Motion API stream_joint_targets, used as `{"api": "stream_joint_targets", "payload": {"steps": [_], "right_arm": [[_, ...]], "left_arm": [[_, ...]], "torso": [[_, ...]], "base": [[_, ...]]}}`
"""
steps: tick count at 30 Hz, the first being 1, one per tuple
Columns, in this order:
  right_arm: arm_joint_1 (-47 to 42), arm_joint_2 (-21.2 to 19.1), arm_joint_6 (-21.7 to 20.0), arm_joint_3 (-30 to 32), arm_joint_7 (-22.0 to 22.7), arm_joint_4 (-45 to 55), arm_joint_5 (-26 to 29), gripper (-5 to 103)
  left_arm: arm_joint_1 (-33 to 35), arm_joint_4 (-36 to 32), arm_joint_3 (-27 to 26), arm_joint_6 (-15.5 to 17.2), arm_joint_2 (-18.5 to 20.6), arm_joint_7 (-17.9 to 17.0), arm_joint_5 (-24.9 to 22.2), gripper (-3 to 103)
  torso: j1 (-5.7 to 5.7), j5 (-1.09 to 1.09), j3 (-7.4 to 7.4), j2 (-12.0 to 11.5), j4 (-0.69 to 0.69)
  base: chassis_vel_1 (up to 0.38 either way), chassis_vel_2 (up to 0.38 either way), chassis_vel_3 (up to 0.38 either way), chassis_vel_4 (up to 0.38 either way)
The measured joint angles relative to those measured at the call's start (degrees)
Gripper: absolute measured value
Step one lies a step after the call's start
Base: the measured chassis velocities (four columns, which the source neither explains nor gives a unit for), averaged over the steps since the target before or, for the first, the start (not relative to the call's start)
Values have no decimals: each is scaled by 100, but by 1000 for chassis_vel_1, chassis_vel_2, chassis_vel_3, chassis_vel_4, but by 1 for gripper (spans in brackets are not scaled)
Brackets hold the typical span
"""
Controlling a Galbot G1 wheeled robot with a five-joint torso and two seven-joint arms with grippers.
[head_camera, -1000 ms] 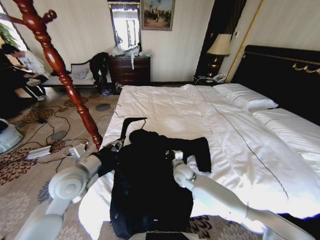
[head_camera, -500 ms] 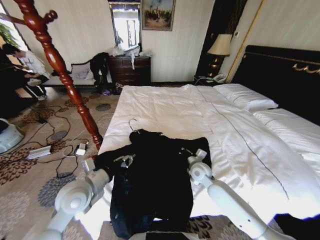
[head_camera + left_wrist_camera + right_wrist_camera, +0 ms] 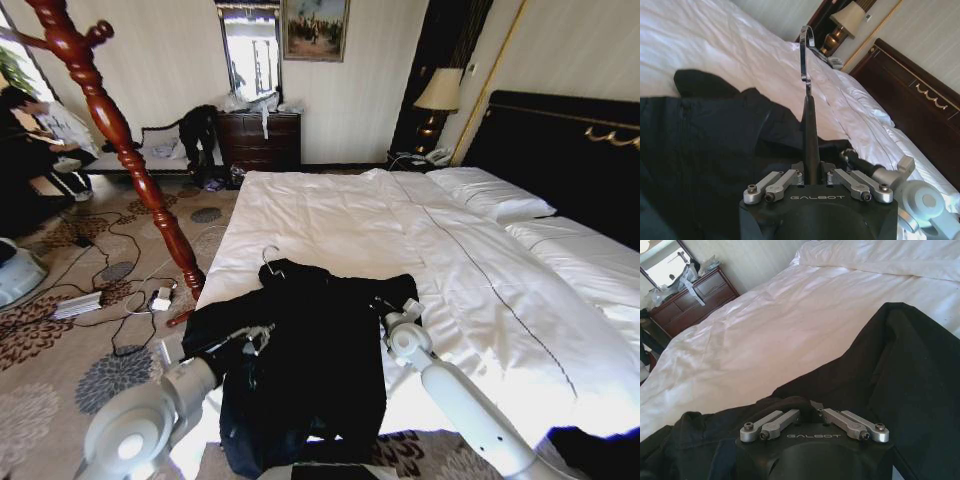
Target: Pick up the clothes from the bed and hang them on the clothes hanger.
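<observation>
Coat (image 3: 305, 350) lies flat on the near edge of the bed (image 3: 400, 230), collar toward the far side, hem hanging off the near edge twd the robot; long axis runs roughly straight away from the robot. Clothes hanger (image 3: 810, 135) looks not to be inside both shoulders yet; its thin metal hook (image 3: 267, 254) pokes out at the collar, just past the top of the coat.

Left end effector (image 3: 812, 176) is narrowed onto the hanger's black neck; in the wrist view the hook stands straight up from betw the fingers. It sits over the coat's left shoulder area. Right end effector (image 3: 814, 415) is pinched down on black cloth at the coat's right shoulder/sleeve, near the white duvet.

Judgement: both arms flank the collar, left nearer the hook, so a lift would carry hanger + coat together. Wooden coat stand (image 3: 110, 130) rises to the robot's left, right beside the bed edge.

No containers here.
</observation>
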Motion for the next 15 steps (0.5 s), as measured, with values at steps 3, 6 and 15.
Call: {"api": "stream_joint_targets", "payload": {"steps": [3,6,15], "right_arm": [[57,21,-9,37,2,-29,14,1],[86,23,-10,65,-15,2,14,1],[-152,-118,57,17,-258,658,-86,1]], "left_arm": [[103,3,97,72,-42,-6,-11,16],[73,51,192,95,-40,-10,-43,16],[-1014,1387,954,208,-546,235,-246,16]], "torso": [[0,1,0,0,0],[0,1,0,0,1],[0,0,0,0,-1]], "base": [[0,0,0,0],[0,0,0,0],[0,0,0,0]]}}
